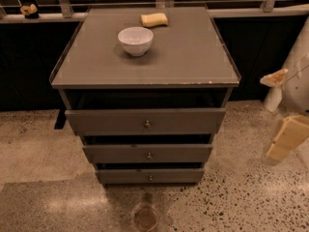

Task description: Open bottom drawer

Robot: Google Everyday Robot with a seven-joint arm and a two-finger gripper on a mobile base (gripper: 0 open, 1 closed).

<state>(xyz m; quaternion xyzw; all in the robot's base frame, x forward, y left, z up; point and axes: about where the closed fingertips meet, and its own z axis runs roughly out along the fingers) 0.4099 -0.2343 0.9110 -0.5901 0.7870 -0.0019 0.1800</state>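
Observation:
The bottom drawer [169, 176] is the lowest, slimmest grey-brown front of the cabinet, with a tiny round metal knob [150, 178] at its centre. Its front sits about level with the two fronts above it, with a dark gap over it. My gripper [282, 109] hangs at the right edge of the camera view, to the right of the cabinet and clear of it, about level with the top drawer. Its two tan fingers [288, 138] stand apart and hold nothing.
The middle drawer [183, 153] and the tall top drawer [183, 121] sit above it. On the cabinet top [193, 57] are a white bowl [135, 40] and a yellow sponge [154, 19]. A dark wall and railing run behind. Speckled floor [251, 197] lies in front.

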